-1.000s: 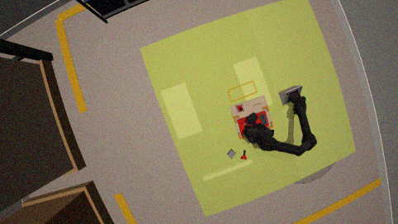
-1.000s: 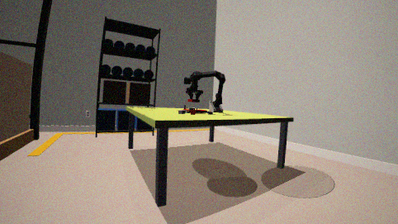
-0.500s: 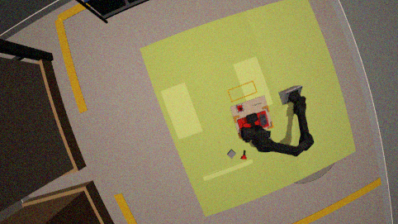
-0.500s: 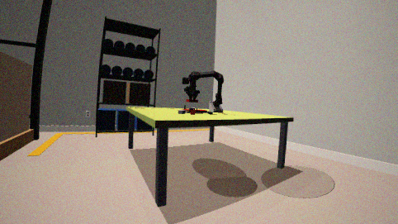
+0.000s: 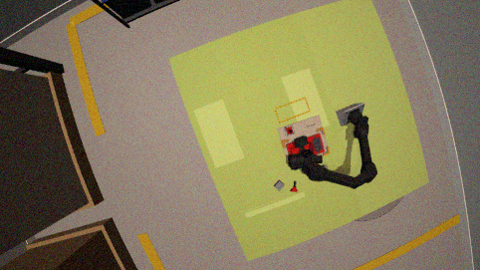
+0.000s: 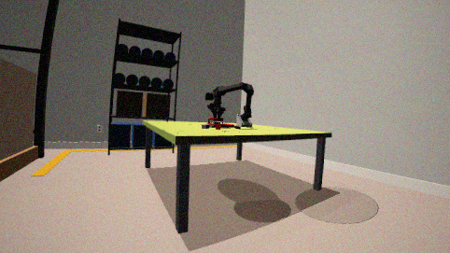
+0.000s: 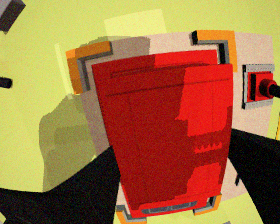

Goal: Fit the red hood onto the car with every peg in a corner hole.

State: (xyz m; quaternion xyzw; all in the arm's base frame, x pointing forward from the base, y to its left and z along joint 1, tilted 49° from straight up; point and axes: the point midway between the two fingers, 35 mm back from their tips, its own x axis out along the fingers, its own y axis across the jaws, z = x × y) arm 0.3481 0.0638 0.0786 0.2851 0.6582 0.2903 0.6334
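The red hood (image 7: 166,115) fills the middle of the wrist view, and my gripper (image 7: 171,142) (image 5: 300,141) is shut on its two long sides. The hood is over the car, inside the jig's orange corner brackets (image 7: 216,37). It hides the engine block, the pegs and most of the chassis deck. I cannot tell whether the pegs are in the corner holes or whether the hood sits flat. The car's red end with a dark grey patch (image 5: 317,143) shows beside the gripper in the top view.
A pale board (image 5: 300,127) (image 7: 252,44) lies under the jig. It bears a small red part with a black pin (image 7: 263,87) (image 5: 289,131). A grey block (image 5: 279,184) (image 7: 3,14) and another small red part (image 5: 294,188) lie on the table beside it.
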